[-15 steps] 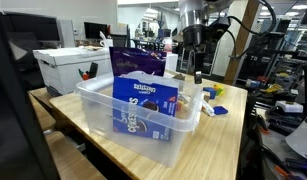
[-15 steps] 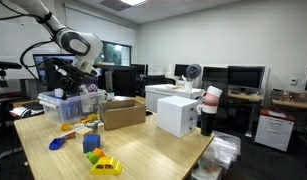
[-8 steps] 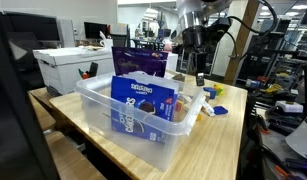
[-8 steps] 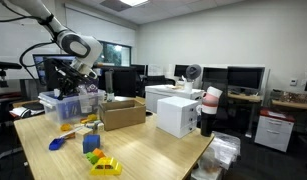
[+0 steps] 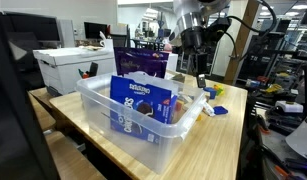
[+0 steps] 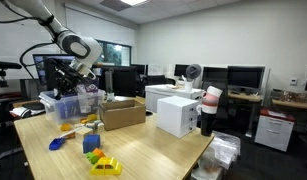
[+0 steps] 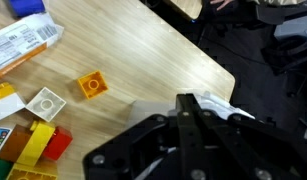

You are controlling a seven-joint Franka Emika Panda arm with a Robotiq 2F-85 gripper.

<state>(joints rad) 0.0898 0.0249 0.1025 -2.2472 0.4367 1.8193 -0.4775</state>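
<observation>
Arm over the far end of the wooden table [image 7: 168, 55]; gripper [image 5: 199, 77] hangs off the surface just behind the far corner of the clear plastic bin [image 5: 168, 148], pressing against the bin; seen from afar in an exterior view, gripper [image 6: 83, 86] sits above the bin's end of the table. Wrist view: fingers [image 7: 186, 105] pressed together, clenched; nothing plainly pinched between them, though a pale shape beside them cannot be read.

Nearest loose thing is the orange block [image 7: 90, 85], flat on bare wood, hollow underside up, apart from everything; white block [image 7: 45, 102] near it; clump of yellow and red blocks [image 7: 38, 142] beyond, at the frame's edge; snack packet [image 7: 23, 40] well apart in the top corner. Bin holds a blue biscuit pack [image 5: 143, 108] upright, purple bag [image 5: 139, 62] behind it.

Judgement on handling: step in hand looks like a push on the bin with jaws closed; done well, it keeps height beside the bin wall and moves sideways before down; any descent on the orange block wants the jaws parted first, the wrist turned so the pads meet two opposite flat sides, the centre set over the hollow; block looks small and light, likely to skate on smooth wood if one pad lands first; the white block crowds one side, so the open side is the better approach.
</observation>
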